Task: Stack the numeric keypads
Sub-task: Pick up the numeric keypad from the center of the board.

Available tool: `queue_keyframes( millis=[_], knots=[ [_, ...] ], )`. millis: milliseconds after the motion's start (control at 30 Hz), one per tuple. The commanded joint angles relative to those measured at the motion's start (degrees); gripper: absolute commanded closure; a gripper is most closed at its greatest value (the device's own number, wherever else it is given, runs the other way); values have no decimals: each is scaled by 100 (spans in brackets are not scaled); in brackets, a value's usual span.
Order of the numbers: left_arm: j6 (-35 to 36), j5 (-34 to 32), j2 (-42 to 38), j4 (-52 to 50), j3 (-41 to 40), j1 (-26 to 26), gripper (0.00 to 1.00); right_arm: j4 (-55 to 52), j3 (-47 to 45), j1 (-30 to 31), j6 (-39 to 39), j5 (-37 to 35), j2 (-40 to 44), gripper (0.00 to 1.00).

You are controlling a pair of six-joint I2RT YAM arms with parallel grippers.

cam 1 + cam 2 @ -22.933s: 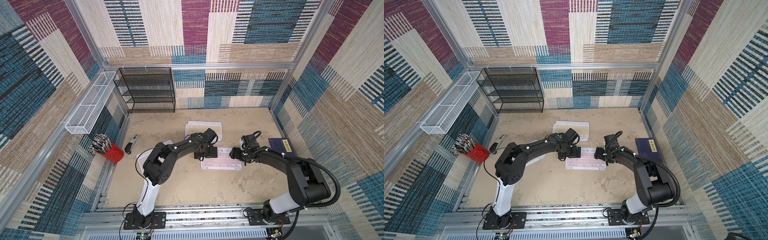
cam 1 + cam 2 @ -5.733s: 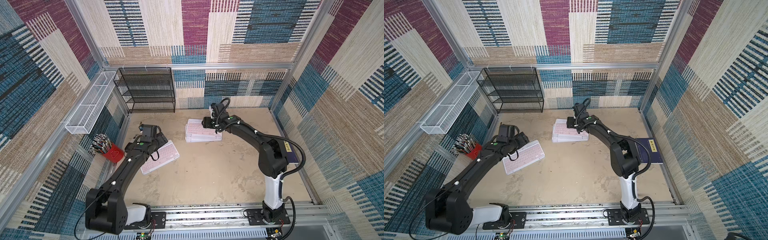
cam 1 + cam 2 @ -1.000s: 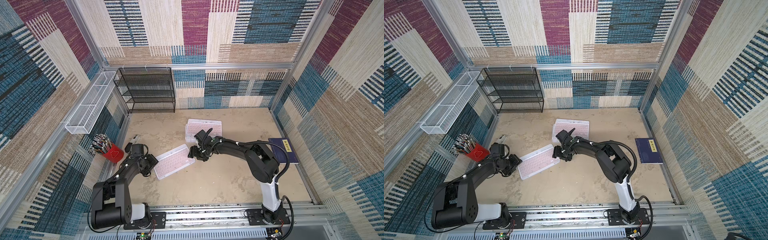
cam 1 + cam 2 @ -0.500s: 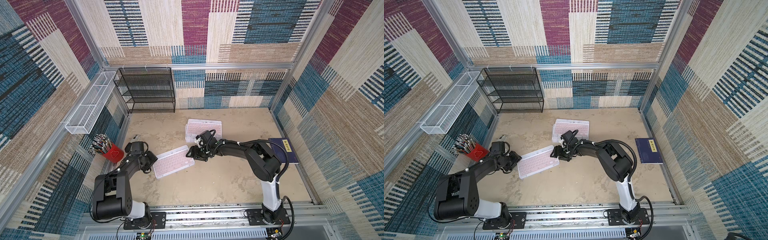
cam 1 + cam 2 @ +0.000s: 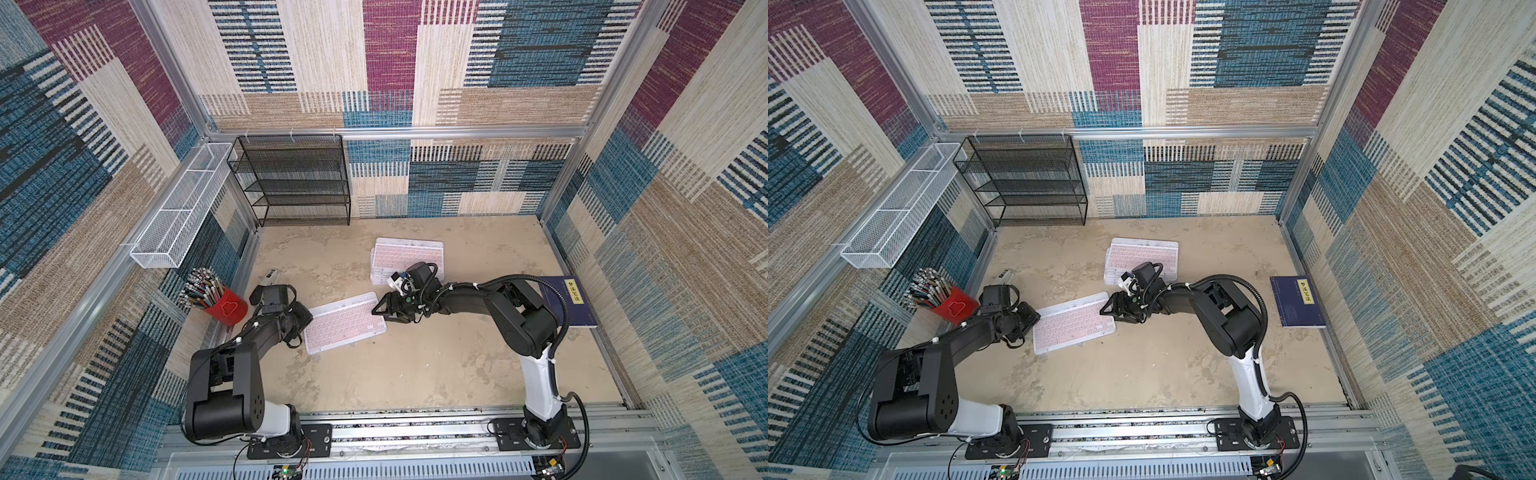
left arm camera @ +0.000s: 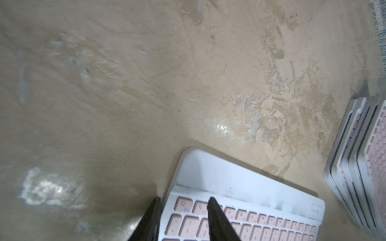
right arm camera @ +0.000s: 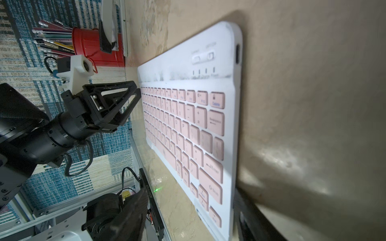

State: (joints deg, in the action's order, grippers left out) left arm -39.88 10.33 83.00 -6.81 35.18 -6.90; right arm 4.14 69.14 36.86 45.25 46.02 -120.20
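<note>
Your left gripper (image 6: 183,201) straddles the loose pink keypad's (image 5: 345,322) short end with narrow jaws; you cannot tell whether they pinch it. The keypad lies flat on the table (image 5: 415,365). Your right gripper (image 5: 381,312) gapes wide around its other end. Behind and apart from it, the stack (image 5: 409,257) looks built, and seemingly only this keypad is left to add.

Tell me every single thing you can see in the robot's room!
loose keypad: one, pink keys, white frame, mid-table
keypad pile: one, pink on top, behind the loose one
book: one, dark blue, yellow label, table's right edge
cup: one, red, left side, holding pencils
stapler: one, grey, beside the cup
wire shelf: one, black, back left corner
wire basket: one, white, left wall
table: one, beige
left tool: one, black, at the loose keypad's left end
right tool: one, black, open at its right end
</note>
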Motion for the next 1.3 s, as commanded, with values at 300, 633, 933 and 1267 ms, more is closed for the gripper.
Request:
queue_keyframes(
  millis=[300,633,933,1267],
  knots=[
    [-63,1066,424,80,-352,91,67,360,133,22,441,482,-283,33],
    [26,937,392,-47,-345,107,70,-91,356,1,224,194,-225,35],
    [-17,1191,386,164,-240,101,64,49,-262,-194,125,248,210,79],
    [-9,1196,-970,-252,68,110,41,24,-349,-549,36,625,770,100]
  ],
)
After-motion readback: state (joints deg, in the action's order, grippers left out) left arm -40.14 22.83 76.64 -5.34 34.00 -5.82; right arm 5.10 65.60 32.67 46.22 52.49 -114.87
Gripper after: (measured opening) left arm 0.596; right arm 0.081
